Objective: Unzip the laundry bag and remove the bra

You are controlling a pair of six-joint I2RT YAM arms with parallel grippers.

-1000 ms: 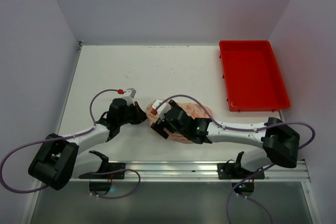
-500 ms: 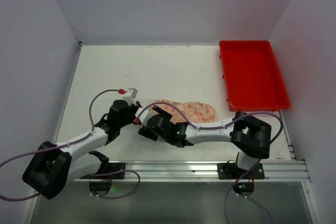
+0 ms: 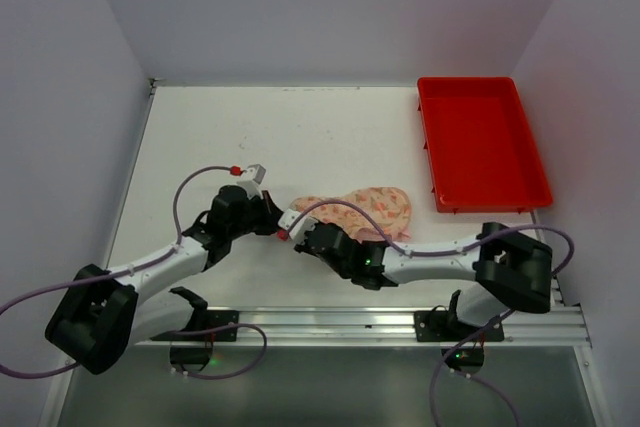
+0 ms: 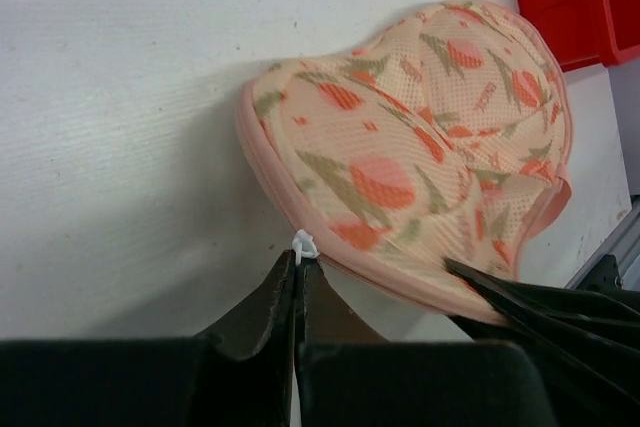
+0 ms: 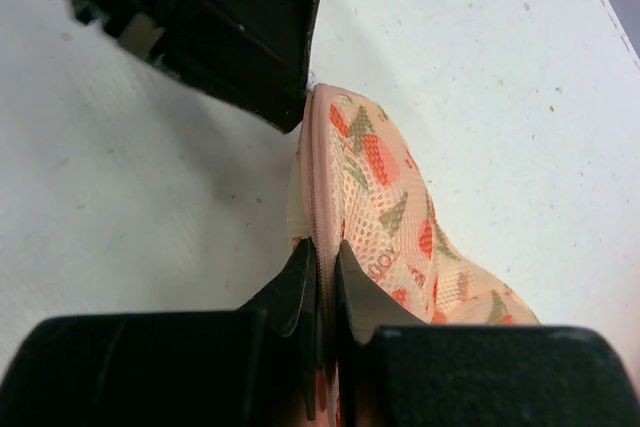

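The laundry bag (image 3: 365, 210) (image 4: 420, 147) (image 5: 395, 202) is a peach floral mesh case, tilted up off the table at its left end. My left gripper (image 3: 277, 226) (image 4: 299, 265) is shut on the small white zipper pull (image 4: 303, 244) at the bag's pink edge. My right gripper (image 3: 312, 237) (image 5: 325, 259) is shut on the bag's pink zipper seam (image 5: 322, 187), just beside the left gripper's black fingers (image 5: 250, 37). The bag is still zipped along the edge I see. The bra is hidden.
A red tray (image 3: 482, 142) stands at the back right. The left arm's purple cable (image 3: 195, 182) loops over the table. The metal rail (image 3: 380, 319) runs along the near edge.
My right gripper was open and has shut on the bag's seam. The bag's near edge has lifted and the bag has shifted slightly right. The left gripper stayed shut.
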